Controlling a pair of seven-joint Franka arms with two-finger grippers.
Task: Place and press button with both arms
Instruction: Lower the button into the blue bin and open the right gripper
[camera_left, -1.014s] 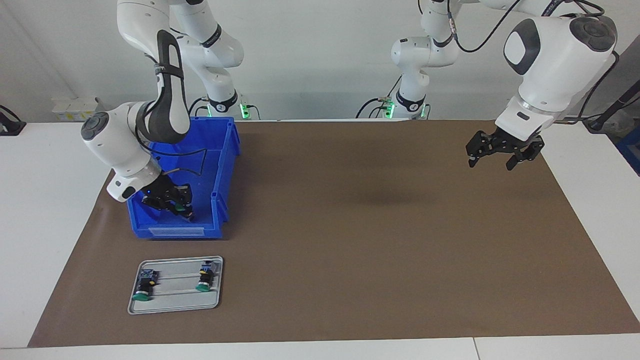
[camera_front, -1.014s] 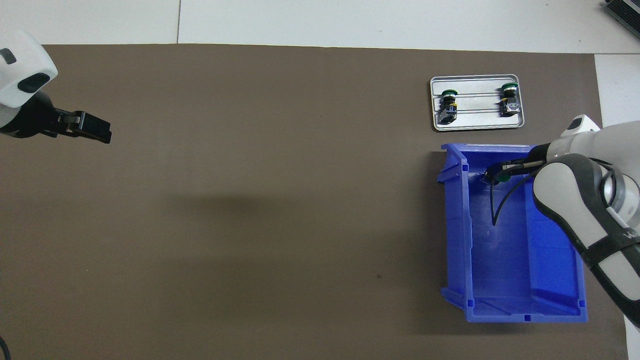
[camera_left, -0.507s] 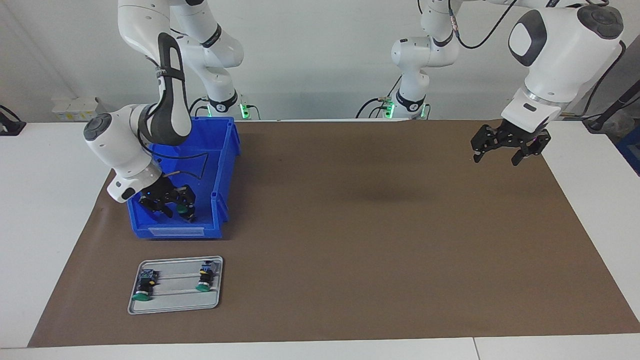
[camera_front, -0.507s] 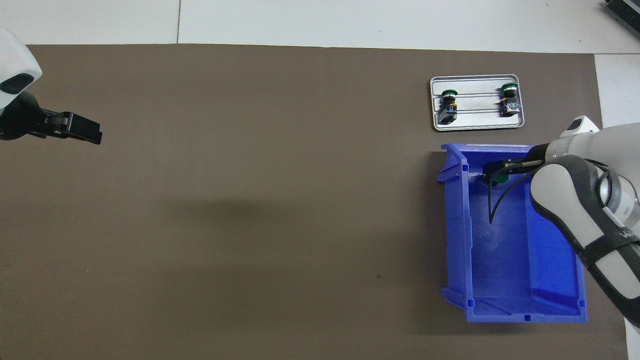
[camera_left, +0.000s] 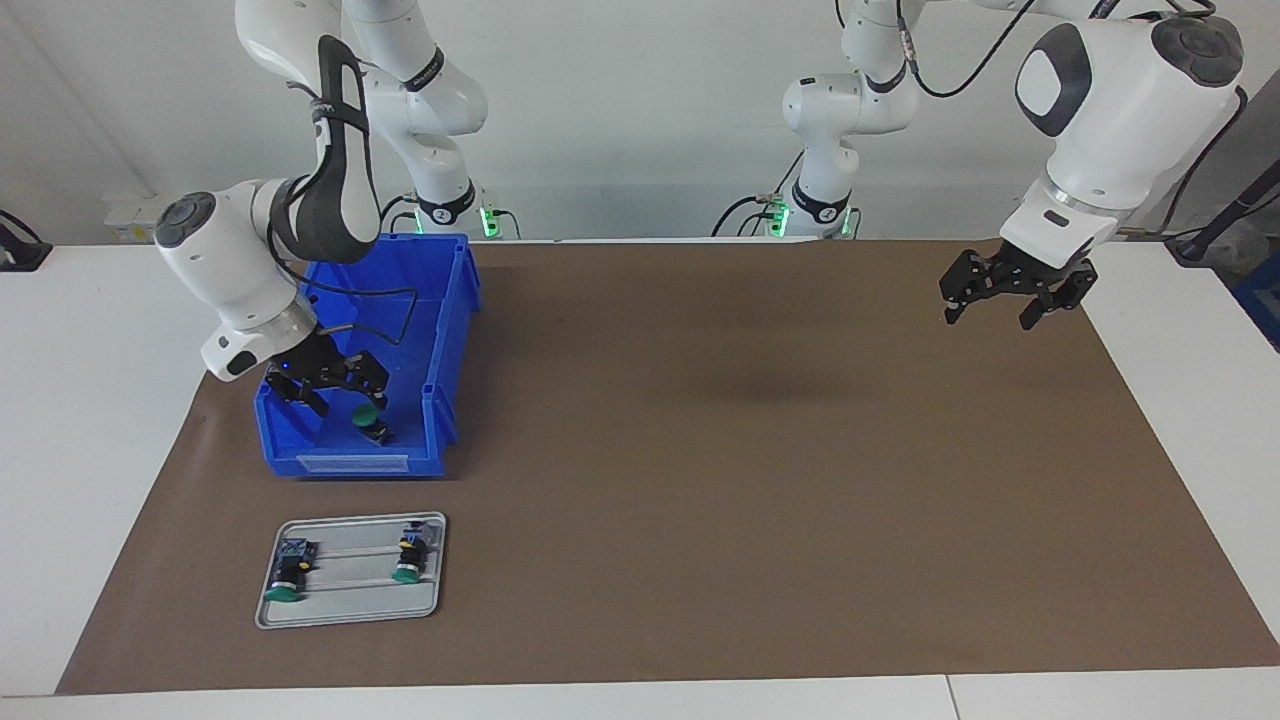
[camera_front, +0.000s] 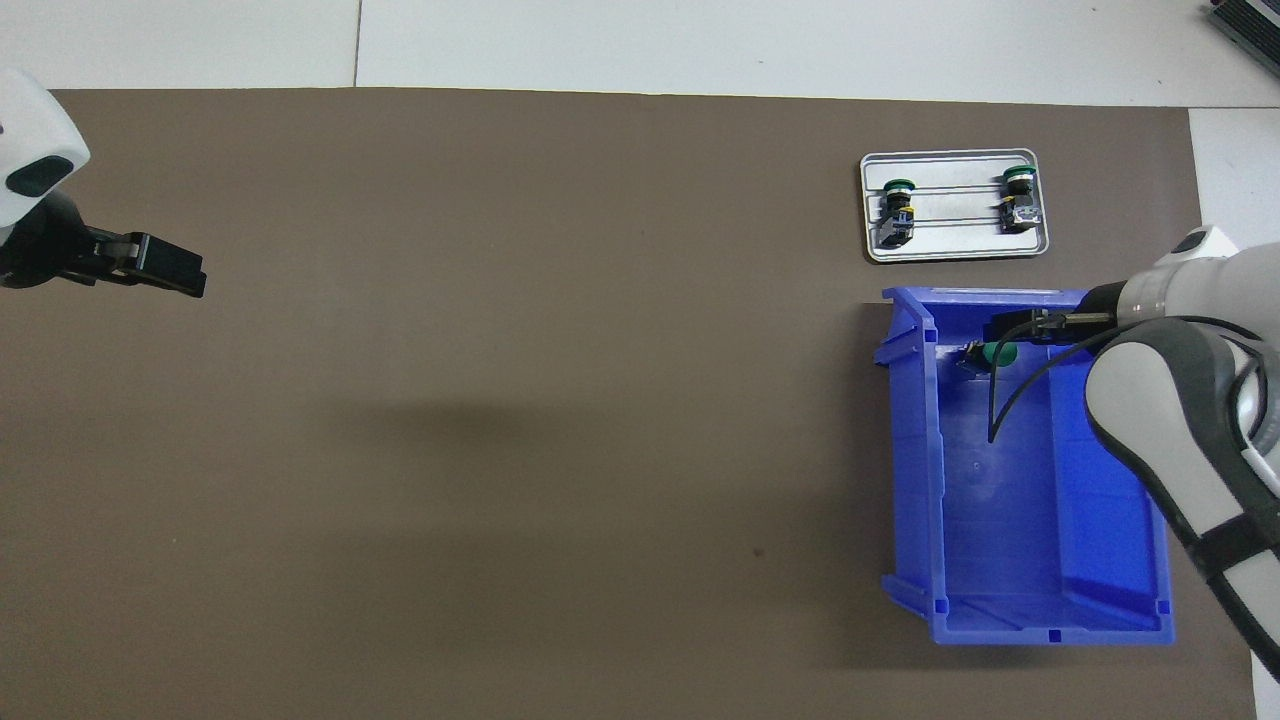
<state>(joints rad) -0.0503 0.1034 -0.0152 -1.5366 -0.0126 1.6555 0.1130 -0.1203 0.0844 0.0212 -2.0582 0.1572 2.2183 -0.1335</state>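
Right pincer (camera_left: 335, 390) sits inside the blue bin (camera_left: 445, 330), fingers spread apart, holding nothing. The button (camera_left: 367, 418) lies on the bin floor just below the pincer tips, green cap up, apart from the fingers, at the bin's end farther from the robots. Two more buttons rest on the grey tray (camera_left: 350, 605) on the brown mat, past the bin from the pincer. Left pincer (camera_left: 1010, 295) hangs open over the mat at the left arm's end of the worktop (camera_left: 90, 420), waiting.
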